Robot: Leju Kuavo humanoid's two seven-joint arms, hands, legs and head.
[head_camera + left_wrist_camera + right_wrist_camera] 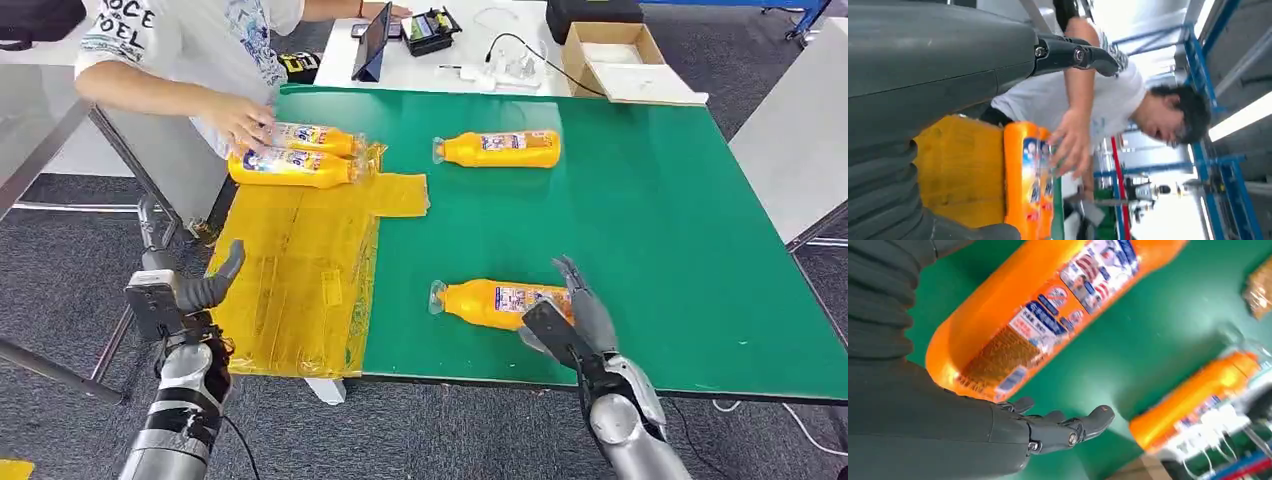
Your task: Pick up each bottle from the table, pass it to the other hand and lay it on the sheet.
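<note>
Seen from the head view, the right hand [572, 318] sits at about 5 o'clock on the green worktop [650, 230], right against the base end of the near bottle [490, 302], which lies on its side with its clear cap toward 9 o'clock. The fingers [572, 275] are released and spread, reaching over the base of that bottle from the 3 o'clock side; they are not wrapped round it, and the right wrist view has the orange body lying just beyond the extended fingers [1083, 426] with green surface between, so whether any fingertip touches it cannot be told. A far bottle [500, 149] lies on its side toward 12 o'clock on the green, well apart from the hand. The left hand [205, 288] is held off the worktop's edge at about 8 o'clock, just beside the yellow sheet [295, 270], its fingers uncurled and holding nothing. Two sheet bottles [295, 155] lie side by side, touching, at the sheet's 12 o'clock end, and a person's hand [240, 122] rests on them. Beyond the green surface at 12 o'clock stand a cardboard box [610, 60] and a tablet [374, 42].
</note>
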